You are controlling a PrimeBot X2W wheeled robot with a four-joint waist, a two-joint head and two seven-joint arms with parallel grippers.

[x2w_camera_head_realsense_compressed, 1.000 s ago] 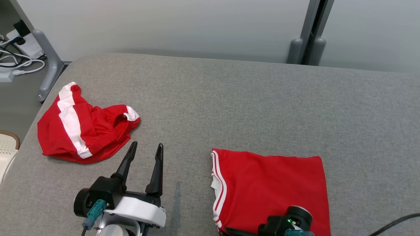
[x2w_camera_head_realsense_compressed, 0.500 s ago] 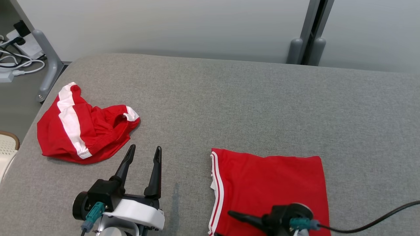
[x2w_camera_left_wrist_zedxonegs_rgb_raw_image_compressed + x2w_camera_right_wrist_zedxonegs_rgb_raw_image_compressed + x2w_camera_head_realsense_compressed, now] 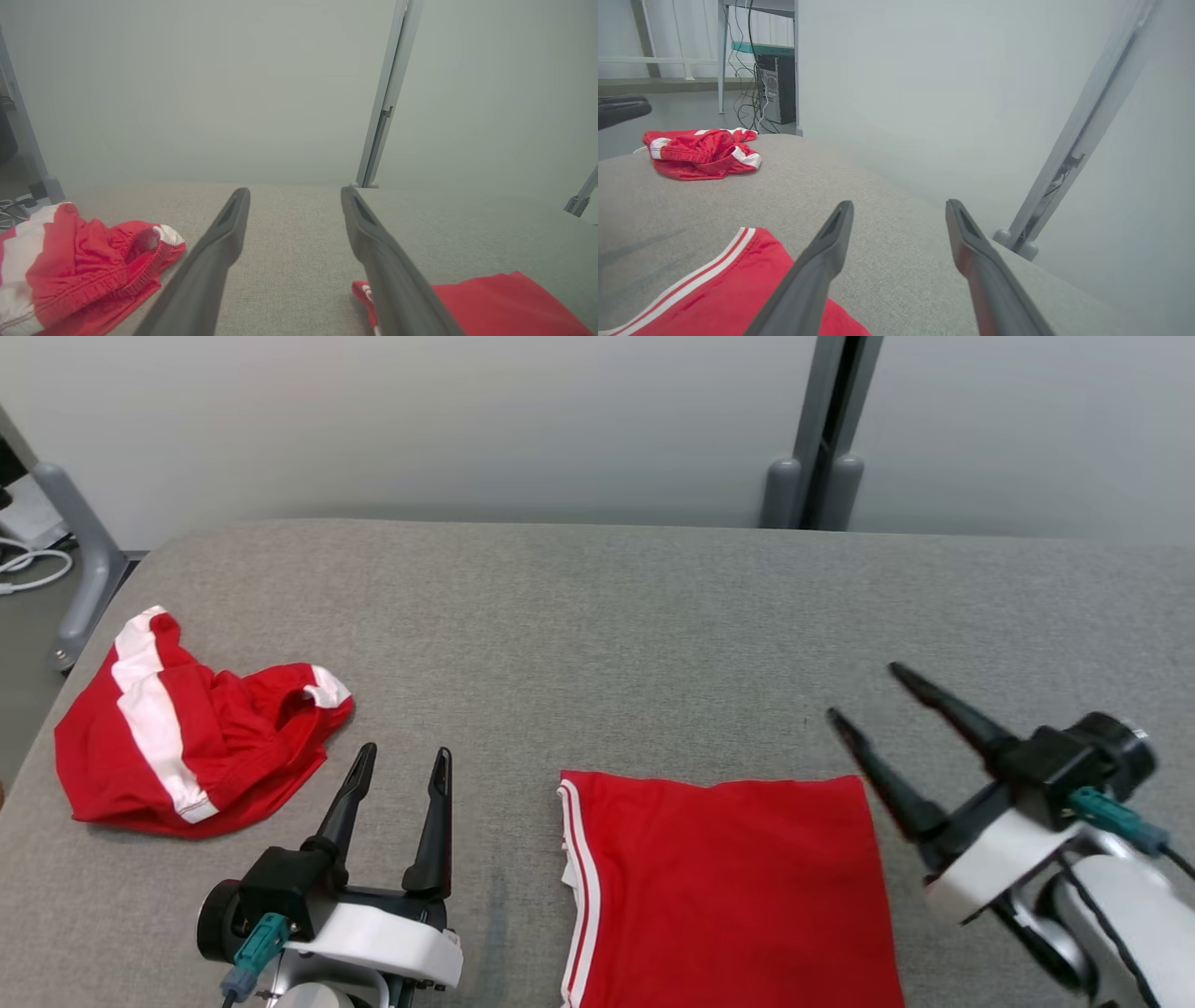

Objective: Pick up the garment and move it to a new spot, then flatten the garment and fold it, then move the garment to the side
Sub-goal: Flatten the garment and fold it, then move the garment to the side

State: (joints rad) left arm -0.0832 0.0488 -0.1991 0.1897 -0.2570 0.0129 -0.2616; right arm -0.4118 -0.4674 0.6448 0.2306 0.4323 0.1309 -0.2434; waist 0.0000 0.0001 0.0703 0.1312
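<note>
A folded red garment [image 3: 728, 887] with white side stripes lies flat at the near middle of the grey padded table [image 3: 616, 616]; it also appears in the left wrist view as the folded garment [image 3: 495, 303] and in the right wrist view [image 3: 724, 289]. My right gripper [image 3: 863, 691] hovers open just right of its far right corner, holding nothing, its fingers spread [image 3: 899, 203]. My left gripper [image 3: 404, 751] is open and empty to the garment's left [image 3: 294, 191]. A second, crumpled red and white garment [image 3: 187, 747] lies at the table's left edge [image 3: 88, 266] [image 3: 698, 151].
A pale partition wall with a grey upright post [image 3: 822, 429] closes off the table's far side. A metal leg [image 3: 75, 569] and white cables [image 3: 28, 565] are on the floor past the left edge. A computer tower and cables [image 3: 773, 93] stand beyond.
My right gripper opened, let go of the folded garment and swung out to its right side. The head camera turned, shifting the whole picture left. The left gripper stayed open.
</note>
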